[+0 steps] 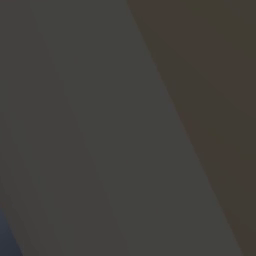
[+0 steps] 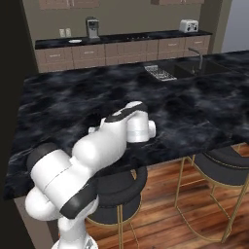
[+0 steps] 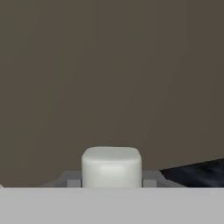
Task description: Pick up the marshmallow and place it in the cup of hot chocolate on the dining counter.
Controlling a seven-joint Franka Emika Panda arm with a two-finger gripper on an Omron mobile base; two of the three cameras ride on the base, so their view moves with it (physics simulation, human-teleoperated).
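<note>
Marshmallow (image 3: 111, 167) is held between the nearly closed pincer (image 3: 111, 183) tips, lifted clear of the dark surface (image 2: 146, 97). Cup is not located. Soft block could be squeezed out or dropped if swung fast; release could miss.

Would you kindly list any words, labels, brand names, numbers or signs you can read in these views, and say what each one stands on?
None: there is no legible text in any view.
The marshmallow held in the gripper is plain off-white.
The toaster and coffee machine on the back counter are too small to show any marking.
The dining counter has only marbling.
</note>
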